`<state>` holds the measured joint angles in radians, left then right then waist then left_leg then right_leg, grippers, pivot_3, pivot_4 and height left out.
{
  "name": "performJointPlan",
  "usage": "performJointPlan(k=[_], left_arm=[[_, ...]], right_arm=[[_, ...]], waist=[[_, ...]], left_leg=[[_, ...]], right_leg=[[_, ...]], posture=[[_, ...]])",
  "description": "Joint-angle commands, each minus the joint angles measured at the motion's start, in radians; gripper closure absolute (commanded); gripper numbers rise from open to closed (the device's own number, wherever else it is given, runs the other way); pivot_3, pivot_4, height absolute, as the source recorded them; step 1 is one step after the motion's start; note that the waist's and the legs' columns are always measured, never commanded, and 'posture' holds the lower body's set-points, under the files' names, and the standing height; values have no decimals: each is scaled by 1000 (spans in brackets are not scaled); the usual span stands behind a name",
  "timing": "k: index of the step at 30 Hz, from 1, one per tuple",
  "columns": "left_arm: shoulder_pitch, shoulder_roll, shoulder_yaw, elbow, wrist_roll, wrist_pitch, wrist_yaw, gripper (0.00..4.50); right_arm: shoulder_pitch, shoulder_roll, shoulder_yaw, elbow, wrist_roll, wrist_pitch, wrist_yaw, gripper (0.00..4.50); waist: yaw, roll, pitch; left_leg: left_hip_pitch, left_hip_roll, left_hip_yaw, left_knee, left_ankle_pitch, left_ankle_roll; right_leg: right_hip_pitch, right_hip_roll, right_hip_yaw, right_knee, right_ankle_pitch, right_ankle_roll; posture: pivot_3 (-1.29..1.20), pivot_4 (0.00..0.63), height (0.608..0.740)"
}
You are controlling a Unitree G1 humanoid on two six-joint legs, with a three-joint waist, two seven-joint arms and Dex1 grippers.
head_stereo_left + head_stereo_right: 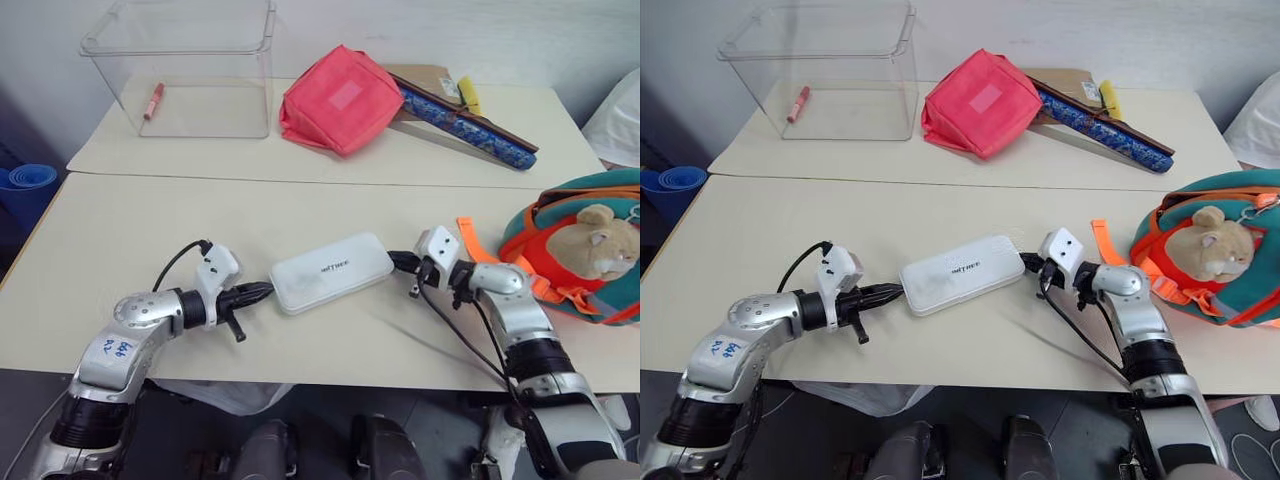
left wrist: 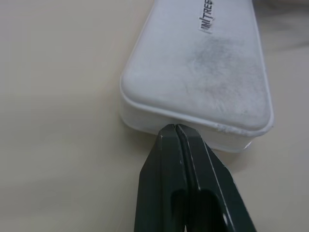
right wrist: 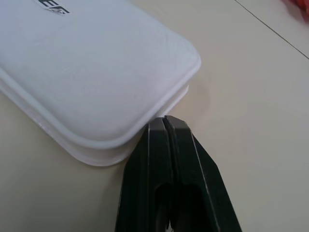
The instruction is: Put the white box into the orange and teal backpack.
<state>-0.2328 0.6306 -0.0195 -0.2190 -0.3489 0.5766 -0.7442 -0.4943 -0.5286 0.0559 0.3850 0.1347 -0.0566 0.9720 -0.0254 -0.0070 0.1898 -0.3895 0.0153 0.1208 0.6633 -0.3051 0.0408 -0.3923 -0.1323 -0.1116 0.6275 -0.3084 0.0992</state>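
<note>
Your white box (image 1: pixel 331 271) lies flat on the near table (image 1: pixel 140 240), pinned end to end. Your left gripper (image 2: pixel 175 129) is clenched, tips against one end; your right gripper (image 3: pixel 162 121) is clenched too, pressing the other. The backpack (image 1: pixel 590 255) sits off to your right, apart from the box.

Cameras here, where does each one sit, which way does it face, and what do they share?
Left and right eye: on the head, looking forward and down over both arms at the table, white box and orange and teal backpack.
Left wrist: along the shut left claw, at one end of the box.
Right wrist: along the shut right claw, at the other end.
Shared: the box.
</note>
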Motion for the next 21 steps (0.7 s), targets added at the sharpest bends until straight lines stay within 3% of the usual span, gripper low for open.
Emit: performJointPlan(k=[1, 7, 11, 16, 21], left_arm=[[-21, -29, -34, -11, 5, -51, -22, 4485], [-38, -71, -50, 9, 15, -93, -44, 4485], [-34, -68, -49, 17, 19, -88, -62, 4485], [-55, 7, 23, 44, -66, 110, -113, 3332], [-234, 100, 96, 248, -269, 666, -161, 1797]], right_arm=[[92, -46, -11, -221, 93, 71, 85, 4500], [278, -132, -45, -457, 147, 214, 93, 4500], [352, -151, -103, -499, 135, 238, 41, 4500], [402, -198, -135, -500, 102, 213, 27, 4500], [421, -233, -166, -496, 107, 203, 23, 4500]], waist=[[5, 0, 0], [16, 0, 0], [22, 0, 0], [24, 0, 0], [26, 0, 0]], left_leg=[[0, 0, 0, 0, 0, 0], [0, 0, 0, 0, 0, 0], [1, 0, 0, 0, -1, -1], [1, 0, 0, 0, -1, -1], [1, 0, 0, 1, -1, -1]], right_leg=[[0, 0, 0, 0, 0, 0], [0, 0, 0, -2, 0, 0], [0, 0, 0, -2, 0, 0], [-1, 0, 0, -2, 0, 0], [0, 0, 0, -2, 0, 0]], posture=[[0, 150, 740], [0, 150, 740], [0, 150, 740], [0, 150, 740], [0, 150, 740]])
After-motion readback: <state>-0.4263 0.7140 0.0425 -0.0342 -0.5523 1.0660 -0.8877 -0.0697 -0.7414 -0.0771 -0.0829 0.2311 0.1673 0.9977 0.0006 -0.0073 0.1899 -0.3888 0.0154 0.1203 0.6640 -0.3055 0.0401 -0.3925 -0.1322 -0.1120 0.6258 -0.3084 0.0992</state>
